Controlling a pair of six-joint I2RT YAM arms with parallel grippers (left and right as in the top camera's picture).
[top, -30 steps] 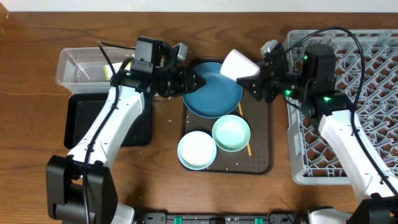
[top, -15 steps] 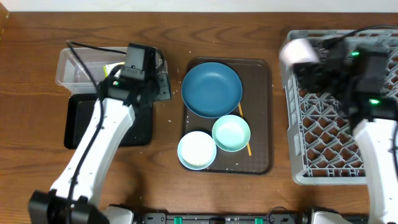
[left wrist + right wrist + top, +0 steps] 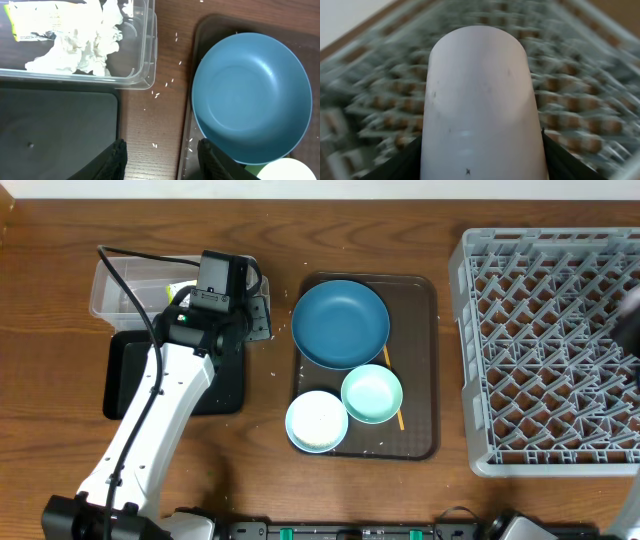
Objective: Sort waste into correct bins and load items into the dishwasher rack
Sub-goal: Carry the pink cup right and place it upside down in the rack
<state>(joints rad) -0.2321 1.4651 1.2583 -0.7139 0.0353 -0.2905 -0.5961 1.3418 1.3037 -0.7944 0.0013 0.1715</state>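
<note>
the rack (image 3: pixel 545 340) fills the right side of the overhead view. its left wall stands just beside the right edge of the brown tray (image 3: pixel 420 360), with only a thin strip of table (image 3: pixel 450 380) between them. at the upper left of the frame the clear tub (image 3: pixel 110 285) sits against the top edge of the black tray (image 3: pixel 125 380). a wider lane of bare wood runs between those two and the brown tray, dotted with rice grains (image 3: pixel 157 95).

the left gripper (image 3: pixel 162 160) hangs over that lane, its fingers (image 3: pixel 117 157) well apart with nothing between them. its camera shows the tissues (image 3: pixel 75 45) and the wrapper (image 3: pixel 32 22) lying inside the tub.

on the brown tray the blue dish (image 3: pixel 340 323) takes the upper part, its rim reaching the tray's left edge. the white bowl (image 3: pixel 317 421) and the green bowl (image 3: pixel 372 394) touch each other lower down. the stick (image 3: pixel 387 358) runs by the green bowl's right side, partly hidden under it.

the right gripper (image 3: pixel 480 165) clasps the cup (image 3: pixel 480 100), a finger on each side. the cup is pale pinkish white and smooth, with a few dark specks. the blurred lattice behind it looks like the rack, though where over it the cup hangs cannot be told.
</note>
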